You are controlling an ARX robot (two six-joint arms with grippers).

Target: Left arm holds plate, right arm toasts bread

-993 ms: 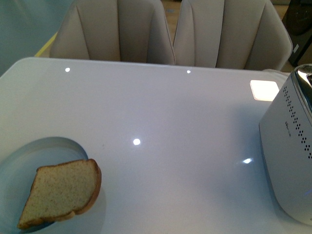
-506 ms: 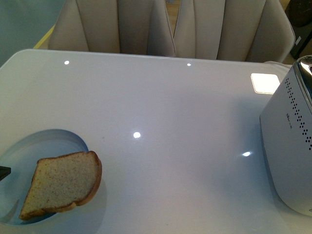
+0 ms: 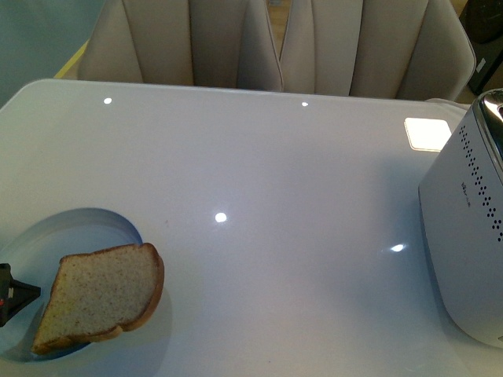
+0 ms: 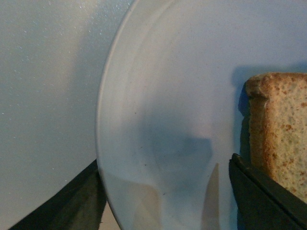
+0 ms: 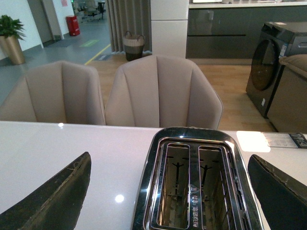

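Bread (image 3: 102, 294): wholemeal slice lying flat on the plate (image 3: 78, 232) at your near left. Its rounded top juts past the rim toward the middle of the table (image 3: 275, 157).
Plate: round, pale blue-white, with faint rings inside the rim. It rests on the glossy white table and runs out of the front view at the near left corner.
Left gripper (image 4: 164, 163): in your wrist view its fingers are spread wide. One lies beyond the plate's rim, the other over the plate just beside the bread's crust. You cannot tell whether either touches the plate. In the front view only a black pointed tip shows, close to the slice's left edge.
Right gripper (image 5: 169, 158): fingers spread wide, hanging above the toaster (image 5: 192, 191).
Toaster: white perforated side, chrome top, two slots with wire guides inside. It stands at your right, well apart from the plate.
Chairs (image 3: 189, 39): two beige padded seats behind the table's far edge.
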